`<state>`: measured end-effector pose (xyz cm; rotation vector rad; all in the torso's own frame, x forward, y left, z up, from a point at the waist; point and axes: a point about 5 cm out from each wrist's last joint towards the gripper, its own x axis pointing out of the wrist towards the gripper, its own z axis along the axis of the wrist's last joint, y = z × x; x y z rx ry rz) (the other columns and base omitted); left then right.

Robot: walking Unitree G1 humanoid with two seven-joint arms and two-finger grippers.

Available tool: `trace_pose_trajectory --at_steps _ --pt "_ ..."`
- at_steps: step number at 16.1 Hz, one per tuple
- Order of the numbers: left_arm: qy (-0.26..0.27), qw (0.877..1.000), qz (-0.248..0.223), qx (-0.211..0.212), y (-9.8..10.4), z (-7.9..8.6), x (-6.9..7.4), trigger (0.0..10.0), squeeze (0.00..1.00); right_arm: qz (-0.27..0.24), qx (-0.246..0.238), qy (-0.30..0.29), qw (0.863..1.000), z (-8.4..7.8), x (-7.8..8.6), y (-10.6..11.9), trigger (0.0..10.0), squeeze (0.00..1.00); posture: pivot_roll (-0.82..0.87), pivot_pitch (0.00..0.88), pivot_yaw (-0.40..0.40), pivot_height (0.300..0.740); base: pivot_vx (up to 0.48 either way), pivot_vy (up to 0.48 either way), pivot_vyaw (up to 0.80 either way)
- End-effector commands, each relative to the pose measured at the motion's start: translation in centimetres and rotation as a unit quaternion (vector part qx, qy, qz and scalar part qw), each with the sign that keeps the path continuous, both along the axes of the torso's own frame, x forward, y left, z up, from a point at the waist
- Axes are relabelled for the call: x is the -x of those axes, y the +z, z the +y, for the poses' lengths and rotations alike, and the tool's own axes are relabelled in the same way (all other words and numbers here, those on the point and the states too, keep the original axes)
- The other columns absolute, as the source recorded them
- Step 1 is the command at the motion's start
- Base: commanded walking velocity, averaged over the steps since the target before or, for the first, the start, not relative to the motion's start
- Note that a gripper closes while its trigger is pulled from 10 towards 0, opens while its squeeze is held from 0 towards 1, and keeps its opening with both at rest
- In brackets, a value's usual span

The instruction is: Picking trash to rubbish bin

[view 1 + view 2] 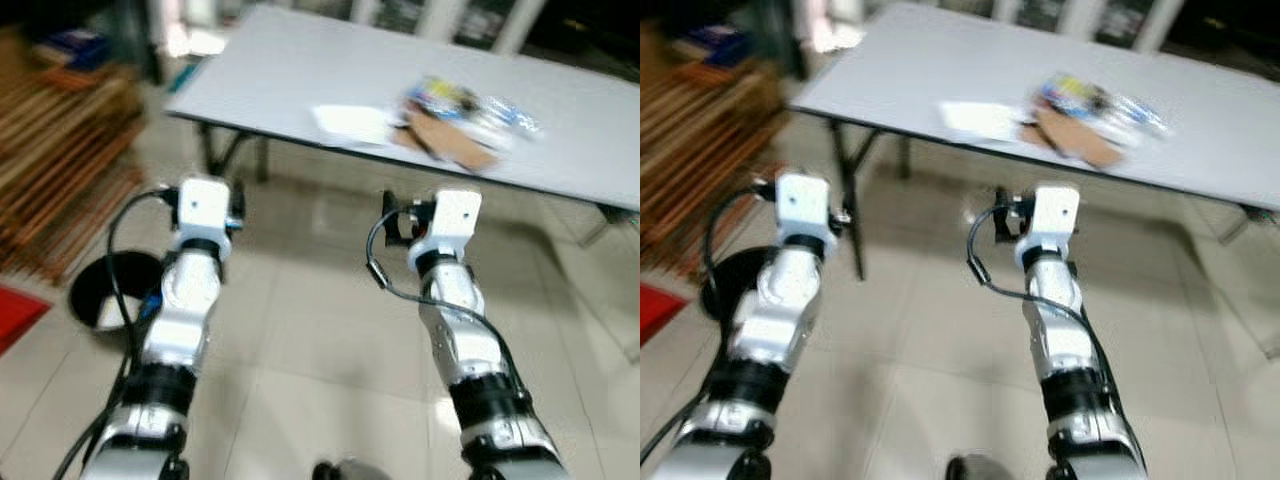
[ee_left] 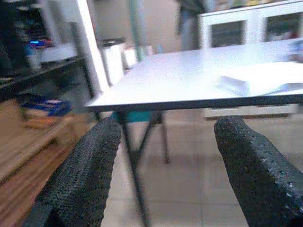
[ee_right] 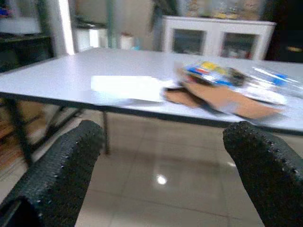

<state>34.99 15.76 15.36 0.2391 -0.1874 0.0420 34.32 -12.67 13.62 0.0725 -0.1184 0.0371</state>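
- Rubbish bin [image 1: 110,290]: a black round bin on the tiled floor at far left, beside the left arm and below the level of the surface.
- Left end effector [image 2: 165,175]: fingers spread wide and holding nothing; it points at the near left corner of the surface [image 1: 300,70], well apart from the trash.
- White paper [image 1: 350,123]: lies flat near the front edge of the surface, ahead of the gap between the two arms.
- Right end effector [image 3: 165,175]: fingers spread wide, empty, held above the level of the surface's edge and aimed toward the trash.
- Brown cardboard [image 1: 450,142]: its long axis runs obliquely along the front edge, ahead of the right end effector, which is judged the nearer one.
- Coloured wrappers [image 1: 470,103]: just behind the cardboard, blurred, touching or overlapping it.
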Motion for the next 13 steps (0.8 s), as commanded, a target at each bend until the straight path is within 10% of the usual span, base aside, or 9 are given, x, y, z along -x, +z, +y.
trace_pose_trajectory --at_steps 1,7,13 --pt "-0.011 1.000 -0.002 -0.004 0.21 -0.67 0.04 10.0 0.00 0.002 -0.002 -0.005 1.000 -0.19 0.03 0.10 10.0 0.00 -0.06 0.062 -0.100 0.740 0.000 0.000 -0.80" --pt "-0.014 1.000 0.001 -0.007 0.19 -0.82 0.25 10.0 0.00 0.007 -0.003 0.005 1.000 0.33 0.14 0.02 10.0 0.00 -0.06 0.047 -0.100 0.740 0.000 0.000 -0.80" --pt "-0.014 1.000 0.004 0.009 0.18 -0.91 0.29 10.0 0.00 0.020 -0.016 0.015 1.000 0.55 0.11 -0.21 10.0 0.00 -0.06 0.065 -0.100 0.740 0.000 0.000 0.00"
